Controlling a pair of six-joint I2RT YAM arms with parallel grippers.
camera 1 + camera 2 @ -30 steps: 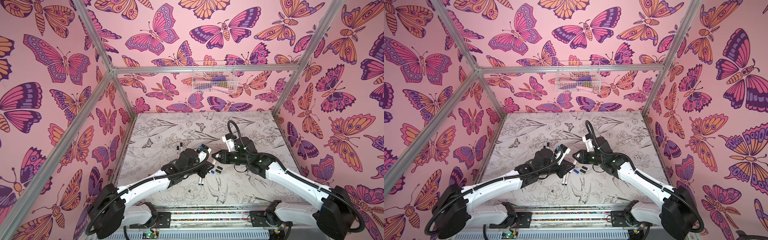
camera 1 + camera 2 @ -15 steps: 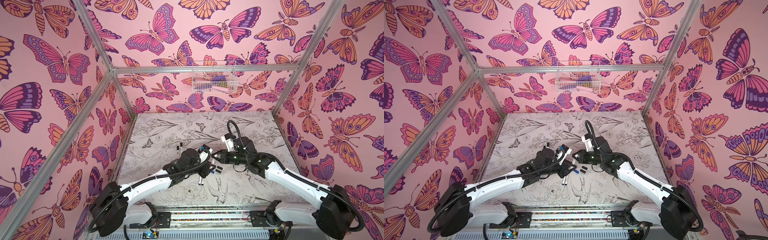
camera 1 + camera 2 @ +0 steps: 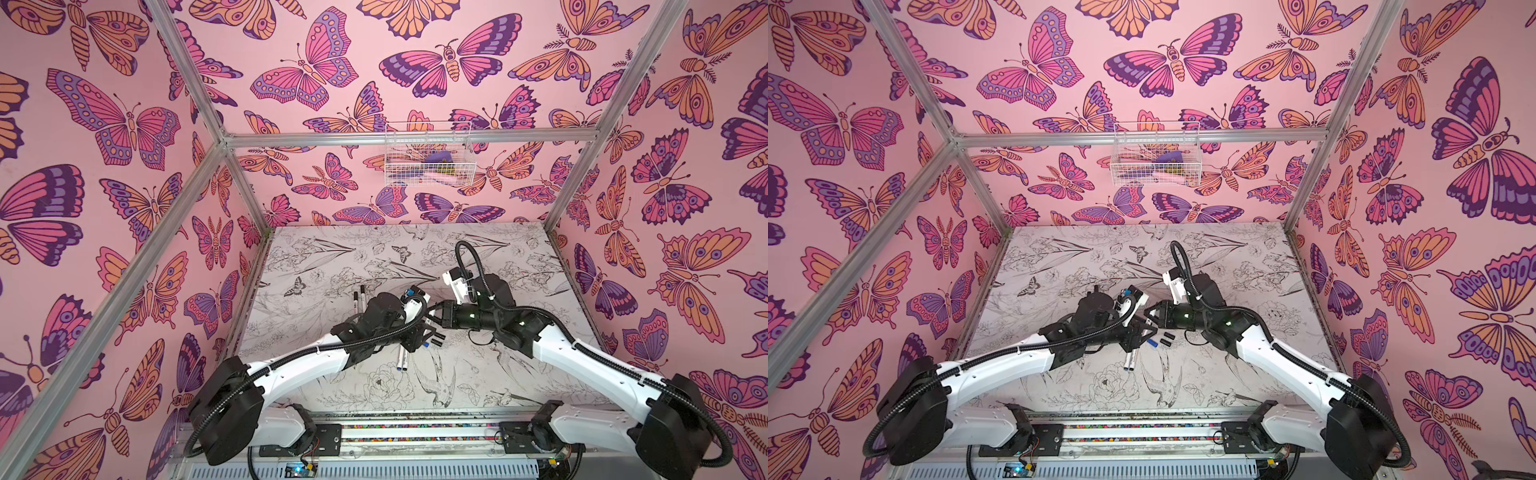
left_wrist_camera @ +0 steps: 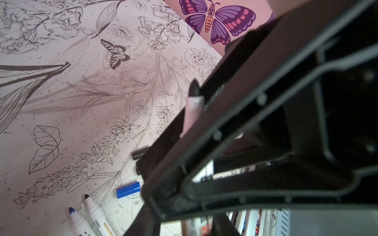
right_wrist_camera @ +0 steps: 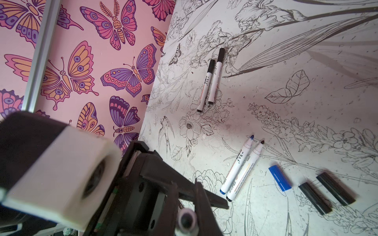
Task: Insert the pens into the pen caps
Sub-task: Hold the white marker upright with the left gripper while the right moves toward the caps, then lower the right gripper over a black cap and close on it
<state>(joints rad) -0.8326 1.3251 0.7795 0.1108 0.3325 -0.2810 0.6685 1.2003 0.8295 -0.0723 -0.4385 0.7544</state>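
Your two top views sit side by side, high and well behind the left gripper and right gripper, facing the back wall; they share the whole table. Each wrist view looks from close behind its own gripper, both catching the blue cap beneath.

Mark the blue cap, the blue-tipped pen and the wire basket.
blue cap (image 5: 279, 178): right wrist view, middle of its side.
blue-tipped pen (image 5: 236, 165): right wrist view, middle of the barrel.
wire basket (image 3: 395, 176): in a top view, front mesh wall.
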